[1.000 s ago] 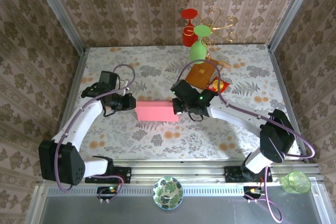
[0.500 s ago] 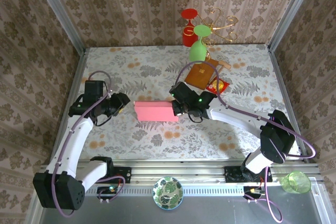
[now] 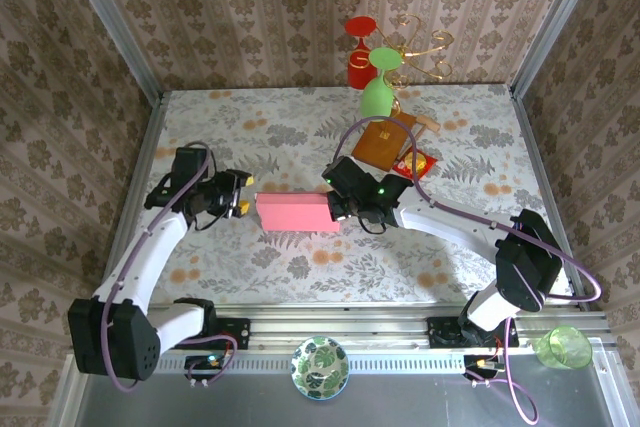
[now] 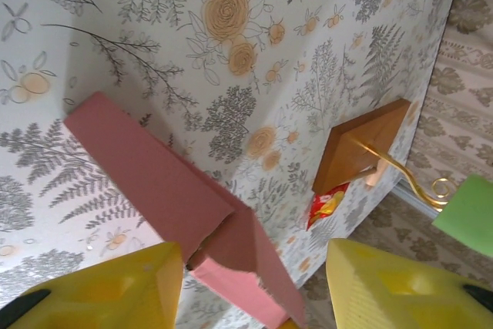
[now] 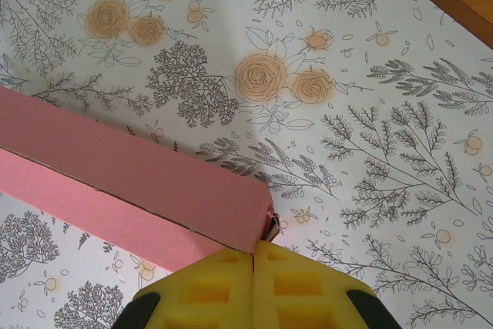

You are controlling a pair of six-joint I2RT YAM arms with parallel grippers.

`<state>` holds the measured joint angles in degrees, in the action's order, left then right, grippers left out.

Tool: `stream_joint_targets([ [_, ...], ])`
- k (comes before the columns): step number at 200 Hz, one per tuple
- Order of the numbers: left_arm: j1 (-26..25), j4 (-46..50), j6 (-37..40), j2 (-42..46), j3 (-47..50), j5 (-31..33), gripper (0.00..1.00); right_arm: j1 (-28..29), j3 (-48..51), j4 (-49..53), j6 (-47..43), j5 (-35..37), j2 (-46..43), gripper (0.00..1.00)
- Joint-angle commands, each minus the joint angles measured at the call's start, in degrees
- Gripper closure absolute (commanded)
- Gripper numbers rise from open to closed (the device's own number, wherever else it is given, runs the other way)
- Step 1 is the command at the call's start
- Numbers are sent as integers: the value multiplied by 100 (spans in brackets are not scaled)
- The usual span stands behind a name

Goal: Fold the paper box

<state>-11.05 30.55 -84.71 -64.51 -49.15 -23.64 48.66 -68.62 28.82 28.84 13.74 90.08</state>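
Box (image 3: 295, 213) sits mid-tabletop (image 3: 300, 137), long axis left-right. Right gripper (image 3: 341, 209) is clenched on its right end (pads (image 5: 216, 287) pressed together at the edge). Left gripper (image 3: 241, 198) is released, jaws wide, just beside the left end.

**Flower-printed table with a pink box at its centre**

A pale table (image 3: 470, 237), its top printed with grey ferns and orange roses, runs between patterned walls. Near its middle lies the paper box (image 3: 297, 212), pink and oblong, its long side running left to right. Further back and to the right lies a brown board (image 3: 383, 145), set at an angle, with a gold wire rising from it. A small red-yellow packet (image 3: 414, 162) lies touching the board's right corner. At the far edge stand a green goblet (image 3: 377, 99) and, just behind it, a red goblet (image 3: 359, 69).
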Motion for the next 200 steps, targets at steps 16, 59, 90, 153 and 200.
stream_joint_targets([
  [16,-204,98,-469,-66,151,-89,47,81,182,479,-27,-12,228,100],
  [59,-210,134,-558,-22,308,-86,48,77,160,484,-27,-29,238,100],
  [90,-295,-482,-924,-26,673,-78,50,80,156,493,-34,-38,240,100],
  [153,-459,-732,-1293,317,1106,227,62,78,174,458,-28,-120,237,100],
  [200,-544,-907,-1502,672,1539,450,68,81,48,578,12,-193,247,100],
])
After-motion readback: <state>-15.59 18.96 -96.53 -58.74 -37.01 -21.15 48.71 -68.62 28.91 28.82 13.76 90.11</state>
